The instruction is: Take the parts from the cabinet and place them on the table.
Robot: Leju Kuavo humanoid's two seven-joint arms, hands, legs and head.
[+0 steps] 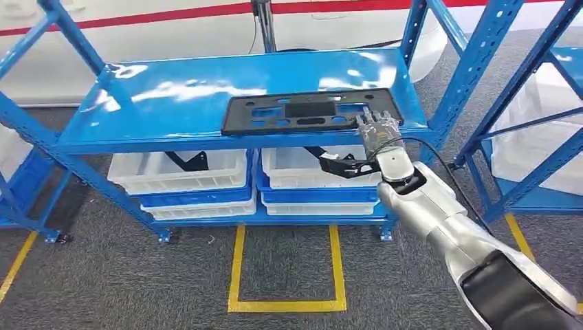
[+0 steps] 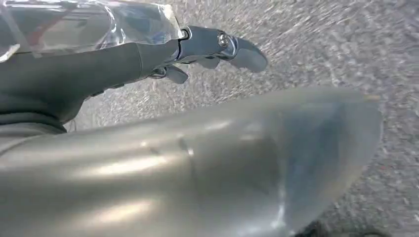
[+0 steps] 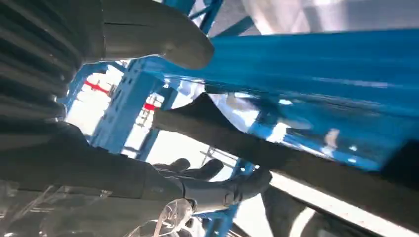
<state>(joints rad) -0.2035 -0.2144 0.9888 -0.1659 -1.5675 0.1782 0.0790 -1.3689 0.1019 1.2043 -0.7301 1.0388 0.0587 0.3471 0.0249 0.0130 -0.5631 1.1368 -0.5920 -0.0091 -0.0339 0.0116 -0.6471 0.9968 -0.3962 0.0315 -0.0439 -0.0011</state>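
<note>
A flat black plastic part (image 1: pixel 311 112) with several cut-outs lies on the top shelf of the blue cabinet (image 1: pixel 172 96), near its front edge. My right hand (image 1: pixel 377 128) reaches to the part's front right corner, fingers stretched over it. In the right wrist view the part's edge (image 3: pixel 276 153) runs between the thumb (image 3: pixel 168 42) and the darker fingers (image 3: pixel 222 190); the thumb stands apart from it, with blue shelf showing in the gap. My left hand (image 2: pixel 212 47) hangs over grey carpet with its fingers loosely extended and nothing in it.
On the lower shelf stand white bins (image 1: pixel 180 170) in blue trays, holding more black parts (image 1: pixel 344 165). A second blue rack (image 1: pixel 536 124) stands at the right. A yellow square (image 1: pixel 287 268) is marked on the carpet before the cabinet.
</note>
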